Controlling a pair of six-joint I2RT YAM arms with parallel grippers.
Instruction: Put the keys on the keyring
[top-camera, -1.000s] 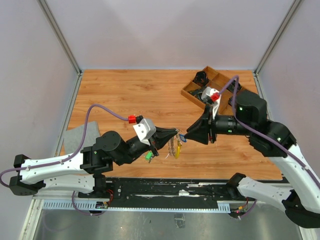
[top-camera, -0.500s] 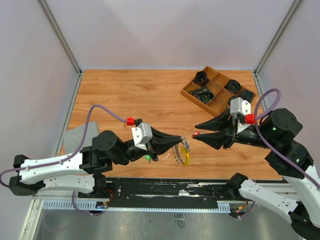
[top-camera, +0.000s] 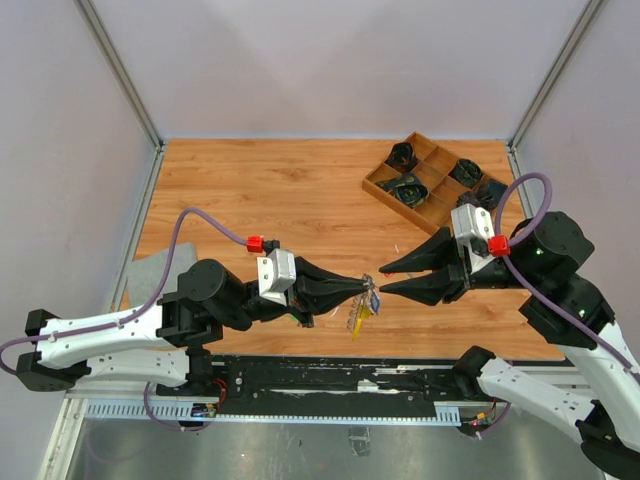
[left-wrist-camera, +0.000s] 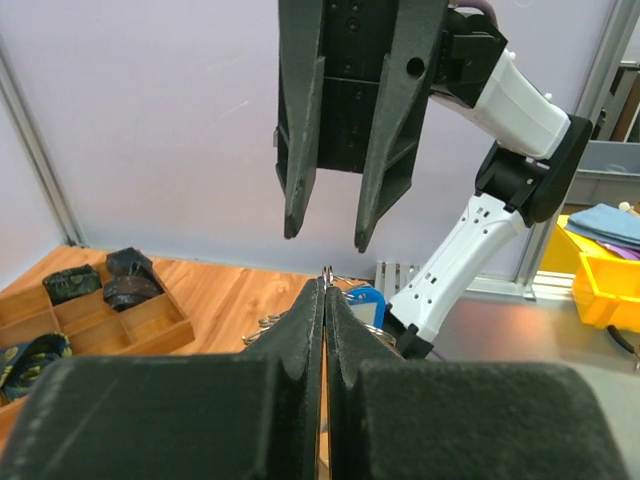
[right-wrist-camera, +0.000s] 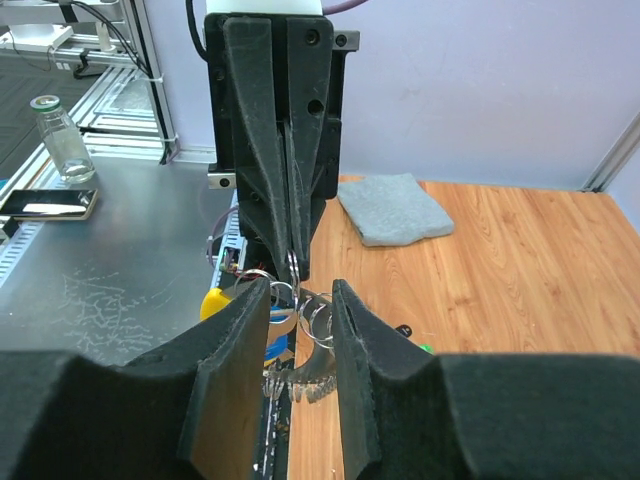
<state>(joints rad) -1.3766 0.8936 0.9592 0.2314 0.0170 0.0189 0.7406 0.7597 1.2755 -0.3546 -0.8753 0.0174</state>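
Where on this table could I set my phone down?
The table is bare at the back left, between the grey cloth and the tray. The front middle is crowded: the left gripper and the right gripper point tip to tip at the keyring.

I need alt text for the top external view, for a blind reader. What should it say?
Over a wooden table, the shut left tool holds up the keyring, and the open right tool faces it tip to tip. A compartment tray of dark items sits far right; a grey cloth lies at the left edge.
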